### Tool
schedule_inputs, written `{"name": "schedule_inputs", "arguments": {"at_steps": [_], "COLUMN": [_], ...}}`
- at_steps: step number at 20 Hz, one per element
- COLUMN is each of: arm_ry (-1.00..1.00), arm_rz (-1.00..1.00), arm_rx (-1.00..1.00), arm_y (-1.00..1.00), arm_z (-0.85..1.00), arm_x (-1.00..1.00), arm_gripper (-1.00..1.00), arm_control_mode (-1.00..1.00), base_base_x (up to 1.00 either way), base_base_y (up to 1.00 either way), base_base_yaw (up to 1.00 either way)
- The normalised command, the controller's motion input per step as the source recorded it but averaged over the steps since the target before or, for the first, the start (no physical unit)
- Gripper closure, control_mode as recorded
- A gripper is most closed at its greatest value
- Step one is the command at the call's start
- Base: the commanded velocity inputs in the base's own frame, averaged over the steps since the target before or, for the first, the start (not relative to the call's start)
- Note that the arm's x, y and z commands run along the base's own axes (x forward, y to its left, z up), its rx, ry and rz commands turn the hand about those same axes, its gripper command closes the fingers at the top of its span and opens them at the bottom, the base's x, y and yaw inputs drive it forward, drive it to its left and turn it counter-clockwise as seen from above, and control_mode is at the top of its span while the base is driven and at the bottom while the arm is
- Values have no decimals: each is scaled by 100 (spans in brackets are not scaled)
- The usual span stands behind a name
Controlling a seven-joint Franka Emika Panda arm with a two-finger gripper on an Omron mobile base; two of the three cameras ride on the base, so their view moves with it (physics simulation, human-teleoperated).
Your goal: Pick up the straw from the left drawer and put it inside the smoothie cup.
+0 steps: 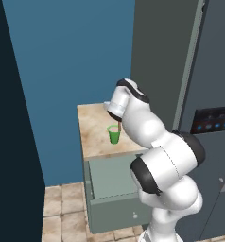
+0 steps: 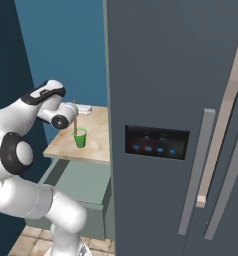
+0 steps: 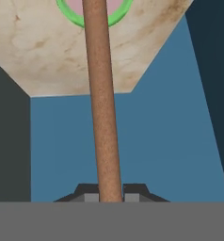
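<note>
Orange-brown and straight, the straw point(image 3: 102, 103) is clamped between the gripper point(image 3: 110, 190) fingertips and runs roughly at right angles to the way the hand points, its long axis aimed at the mouth of the smoothie cup point(image 1: 114, 134). In the hand view the far end of the stick crosses the green rim and lies over the pinkish contents, a little off the rim's centre as far as the cropped ring shows. From the right base view the straw stands nearly upright with its lower end at or just inside the cup's mouth; how deep it sits I cannot tell. The cup stands on the marbled counter point(image 1: 93, 127), toward its front edge, above the left drawer point(image 1: 109, 177), which is pulled out. Judging from this, what remains is a short push along the straw's own axis, then letting go.
</note>
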Motion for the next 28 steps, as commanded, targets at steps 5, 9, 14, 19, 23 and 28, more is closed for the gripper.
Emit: {"name": "schedule_inputs", "arguments": {"at_steps": [5, 9, 14, 19, 23, 28], "arm_ry": [0, 0, 0, -1, 0, 0], "arm_rz": [0, 0, 0, 0, 0, 0], "arm_rx": [0, 0, 1, 1, 0, 0], "arm_y": [2, 1, 0, 1, 7, 5], "arm_z": [-17, -11, -3, 0, 0, 0], "arm_x": [6, 3, 4, 4, 14, 14], "arm_gripper": [100, 100, 100, 100, 100, 100], "arm_control_mode": [-100, -100, -100, -100, -100, -100], "base_base_x": [0, 0, 0, 0, 0, 0], "base_base_y": [0, 0, 0, 0, 0, 0], "base_base_yaw": [0, 0, 0, 0, 0, 0]}}
